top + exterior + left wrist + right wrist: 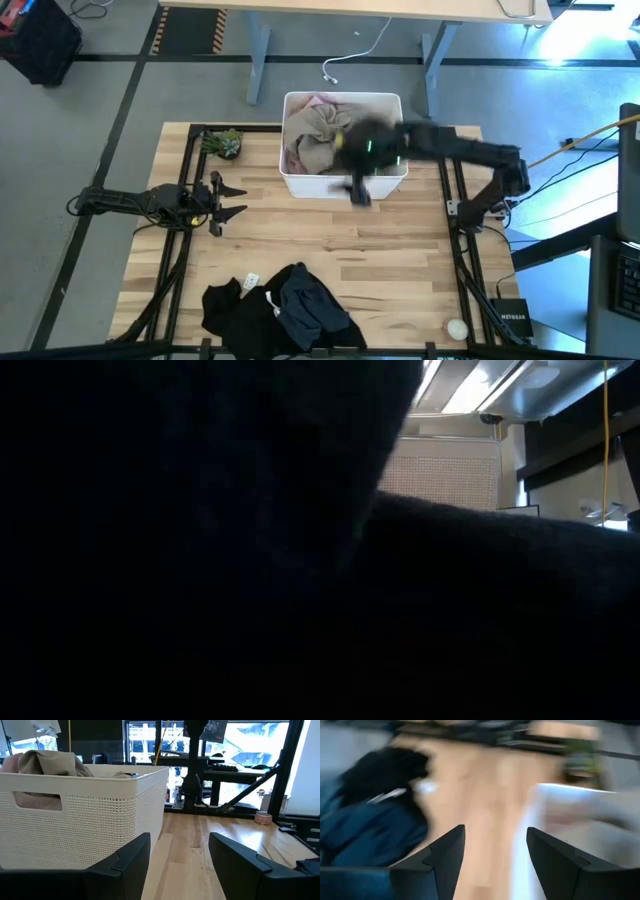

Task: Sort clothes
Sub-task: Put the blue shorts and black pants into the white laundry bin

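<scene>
From above I see the wooden table [400, 250] with a wide bare stretch across its middle, between the white bin [343, 182] at the far side and the dark clothes at the near edge. That middle strip is my open room; the black frame rails [185, 260] run along both sides of it.

My right gripper [358, 190] is moving fast above the bin's near wall, high over the rim, blurred in the overhead picture. In the right wrist view its fingers [442, 857] stand well apart with nothing between them, bare wood showing through the gap. My left gripper [228, 199] waits at the left side of the table, level with the bin's near edge; its fingers [127, 860] are also spread wide and hold nothing, with the bin's woven wall [90, 820] close ahead.

Inside the bin lie a khaki beige garment [320, 130] and a pale pink garment [322, 101] under and behind it. On the near edge of the table lie a black garment [235, 305] and a navy blue garment [310, 305], touching each other.

A small green plant [222, 143] stands just left of the bin. A round white object [457, 328] sits at the near right corner. The low view is almost wholly blocked by dark cloth [200, 560] pressed close to the lens.
</scene>
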Robot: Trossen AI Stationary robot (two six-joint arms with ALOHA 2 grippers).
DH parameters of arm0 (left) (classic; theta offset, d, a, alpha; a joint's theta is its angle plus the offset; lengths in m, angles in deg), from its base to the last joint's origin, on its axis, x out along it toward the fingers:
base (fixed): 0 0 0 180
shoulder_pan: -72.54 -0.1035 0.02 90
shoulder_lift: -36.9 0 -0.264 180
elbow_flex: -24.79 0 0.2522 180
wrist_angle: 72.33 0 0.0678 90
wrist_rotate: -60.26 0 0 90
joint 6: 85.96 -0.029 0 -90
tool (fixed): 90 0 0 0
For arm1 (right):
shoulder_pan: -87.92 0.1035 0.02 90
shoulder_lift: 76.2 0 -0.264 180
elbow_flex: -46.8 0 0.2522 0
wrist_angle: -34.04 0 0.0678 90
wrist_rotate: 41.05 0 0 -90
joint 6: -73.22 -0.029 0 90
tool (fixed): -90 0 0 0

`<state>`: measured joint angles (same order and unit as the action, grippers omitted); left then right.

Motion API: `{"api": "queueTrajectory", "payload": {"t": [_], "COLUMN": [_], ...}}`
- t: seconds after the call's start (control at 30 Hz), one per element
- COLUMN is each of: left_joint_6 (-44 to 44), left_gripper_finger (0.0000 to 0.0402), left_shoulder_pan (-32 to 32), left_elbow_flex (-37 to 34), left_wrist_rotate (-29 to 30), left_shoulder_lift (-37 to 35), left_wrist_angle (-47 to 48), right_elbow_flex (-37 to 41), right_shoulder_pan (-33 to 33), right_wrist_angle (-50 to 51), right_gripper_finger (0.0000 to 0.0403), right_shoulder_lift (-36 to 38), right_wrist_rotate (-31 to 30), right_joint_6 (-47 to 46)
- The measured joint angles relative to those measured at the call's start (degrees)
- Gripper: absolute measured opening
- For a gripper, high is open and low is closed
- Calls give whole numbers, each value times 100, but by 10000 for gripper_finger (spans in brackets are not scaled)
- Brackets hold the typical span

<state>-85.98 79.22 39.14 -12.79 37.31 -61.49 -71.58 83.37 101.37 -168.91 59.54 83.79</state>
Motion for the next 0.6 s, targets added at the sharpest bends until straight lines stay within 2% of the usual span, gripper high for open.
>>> {"api": "queueTrajectory", "payload": {"t": [0.13,0.3,0.4,0.47,0.6], "left_joint_6": [-84,-332,-343,-342,-343], "left_gripper_finger": [198,198,198,198,198], "left_shoulder_pan": [2,0,2,1,2], "left_elbow_flex": [-2,-2,-1,-2,-2], "left_wrist_rotate": [1,0,3,0,1], "left_shoulder_lift": [0,0,1,0,0], "left_wrist_angle": [0,2,2,0,2], "right_elbow_flex": [880,2601,3420,3784,4024], "right_shoulder_pan": [1140,2315,2766,3008,3346], "right_wrist_angle": [-479,-2749,-3905,-4331,-5207], "right_gripper_finger": [229,229,229,229,229], "right_shoulder_lift": [-16,-33,-116,-228,-609], "right_wrist_rotate": [-24,-1000,-1370,-1458,-1504], "right_joint_6": [21,-109,-117,-176,-743]}}
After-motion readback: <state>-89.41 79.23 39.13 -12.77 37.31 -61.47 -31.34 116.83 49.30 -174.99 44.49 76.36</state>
